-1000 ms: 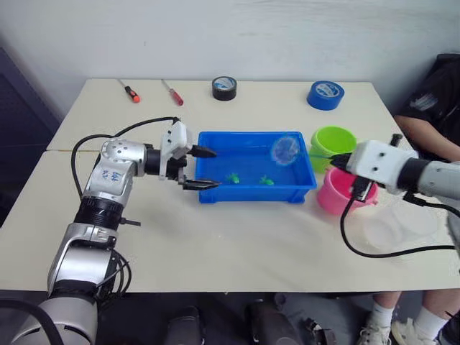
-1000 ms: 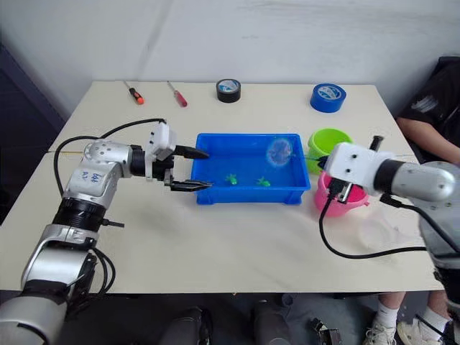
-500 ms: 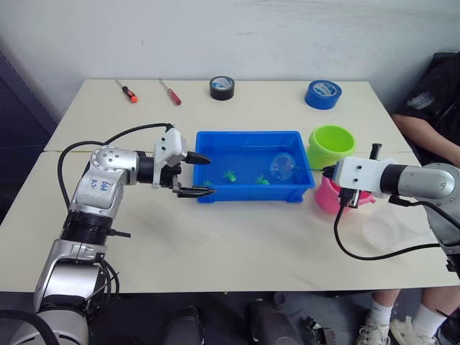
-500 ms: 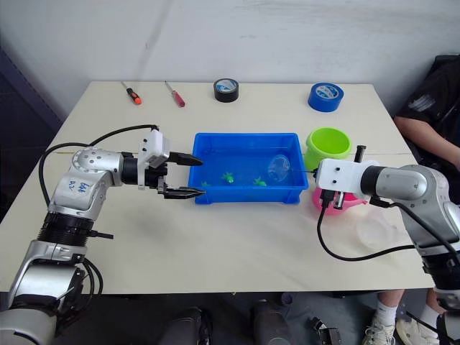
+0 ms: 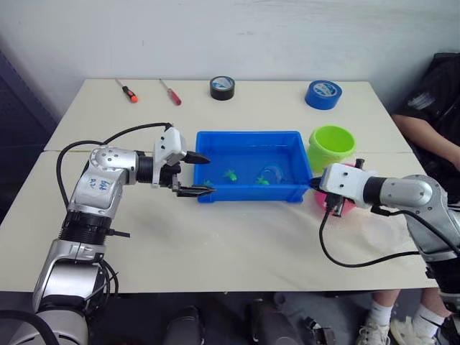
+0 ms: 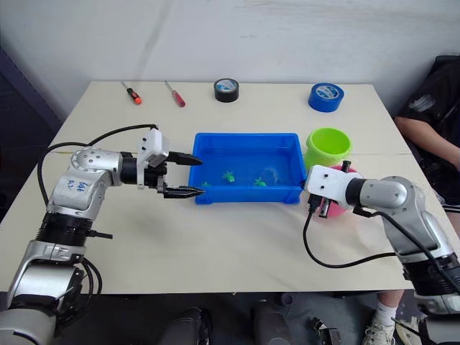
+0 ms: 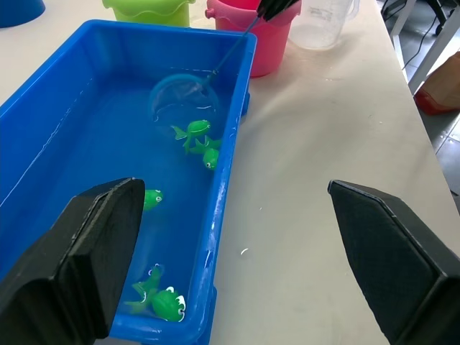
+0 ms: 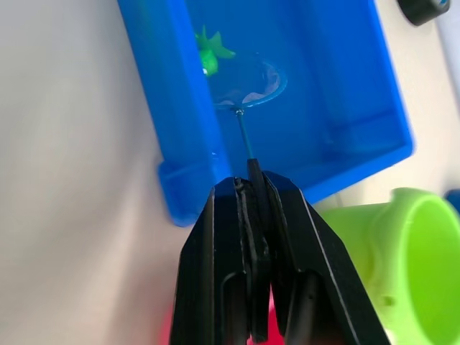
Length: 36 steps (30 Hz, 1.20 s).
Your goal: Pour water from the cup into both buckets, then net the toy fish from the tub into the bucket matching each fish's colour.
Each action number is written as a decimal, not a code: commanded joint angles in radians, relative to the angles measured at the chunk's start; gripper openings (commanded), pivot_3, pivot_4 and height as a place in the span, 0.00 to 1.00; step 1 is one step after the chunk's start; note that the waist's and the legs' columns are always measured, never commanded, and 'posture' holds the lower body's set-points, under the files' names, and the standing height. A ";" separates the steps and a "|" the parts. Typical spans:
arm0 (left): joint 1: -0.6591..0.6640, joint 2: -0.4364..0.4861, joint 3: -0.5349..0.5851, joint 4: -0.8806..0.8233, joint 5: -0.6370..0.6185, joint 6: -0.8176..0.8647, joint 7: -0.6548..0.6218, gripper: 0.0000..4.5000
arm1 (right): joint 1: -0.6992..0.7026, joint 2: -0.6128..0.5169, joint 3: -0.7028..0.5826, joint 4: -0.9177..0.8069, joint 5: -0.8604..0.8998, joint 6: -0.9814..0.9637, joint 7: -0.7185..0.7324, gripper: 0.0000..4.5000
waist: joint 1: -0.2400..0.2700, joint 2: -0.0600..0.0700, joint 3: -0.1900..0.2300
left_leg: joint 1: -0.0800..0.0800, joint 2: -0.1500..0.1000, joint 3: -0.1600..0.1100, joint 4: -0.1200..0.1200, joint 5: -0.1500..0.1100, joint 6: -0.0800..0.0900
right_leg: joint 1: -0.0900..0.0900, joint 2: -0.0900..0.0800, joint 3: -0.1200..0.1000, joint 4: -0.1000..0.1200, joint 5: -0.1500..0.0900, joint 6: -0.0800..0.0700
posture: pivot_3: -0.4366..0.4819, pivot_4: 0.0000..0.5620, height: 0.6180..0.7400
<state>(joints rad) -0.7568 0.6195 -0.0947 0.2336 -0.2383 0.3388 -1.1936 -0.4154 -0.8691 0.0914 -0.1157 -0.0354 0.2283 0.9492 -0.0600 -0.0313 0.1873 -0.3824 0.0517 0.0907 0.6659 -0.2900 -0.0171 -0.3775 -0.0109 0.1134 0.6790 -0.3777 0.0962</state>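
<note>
Net [image 7: 184, 97] sits dipped in the tub [image 7: 237, 122] near its right end, hoop just beside two green fish [image 7: 195, 133]. Looks light, with soft mesh and a thin, likely whippy handle, so best gripped well up it. Right gripper [image 8: 251, 188] is clamped on the handle end. Left gripper [image 5: 195, 175] is spread wide at the tub's left end, holding nothing. A second ago the hoop hung above the water; now it's lowered in. Tub is mid-desk, buckets to its right.
</note>
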 commanded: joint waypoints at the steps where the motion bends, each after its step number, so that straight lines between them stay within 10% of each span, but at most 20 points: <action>1: -0.009 0.015 0.028 -0.037 -0.020 -0.003 0.001 0.99 | 0.000 0.014 -0.074 -0.059 0.081 0.111 -0.006 0.00 | 0.001 0.000 0.000 | 0.000 0.000 0.000 0.000 0.000 0.000 | 0.000 0.000 0.000 0.000 0.000 0.000 | 0.48 0.27 1.00; 28: -0.120 -0.112 0.089 0.050 -0.125 0.105 0.068 0.99 | 0.073 0.022 -0.457 -0.311 0.431 0.577 -0.190 0.00 | 0.008 0.000 0.000 | -0.004 0.000 -0.004 0.000 0.000 0.000 | 0.000 0.000 -0.003 -0.003 0.000 0.000 | 0.48 0.27 1.00; 36: -0.160 -0.164 0.089 0.091 -0.121 0.067 0.092 0.99 | 0.112 -0.138 -0.477 -0.180 0.271 0.398 -0.230 0.00 | 0.003 0.000 0.000 | -0.004 -0.001 -0.003 -0.001 0.000 0.000 | -0.001 0.000 -0.002 -0.005 0.000 0.000 | 0.48 0.27 1.00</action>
<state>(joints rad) -0.8931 0.4528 -0.0185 0.3312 -0.3507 0.4273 -1.1023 -0.2999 -0.9777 -0.3652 -0.3180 0.2858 0.6992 0.7352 -0.0568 -0.0313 0.1874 -0.3867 0.0510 0.0880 0.6649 -0.2901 -0.0171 -0.3782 -0.0106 0.1120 0.6737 -0.3776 0.0963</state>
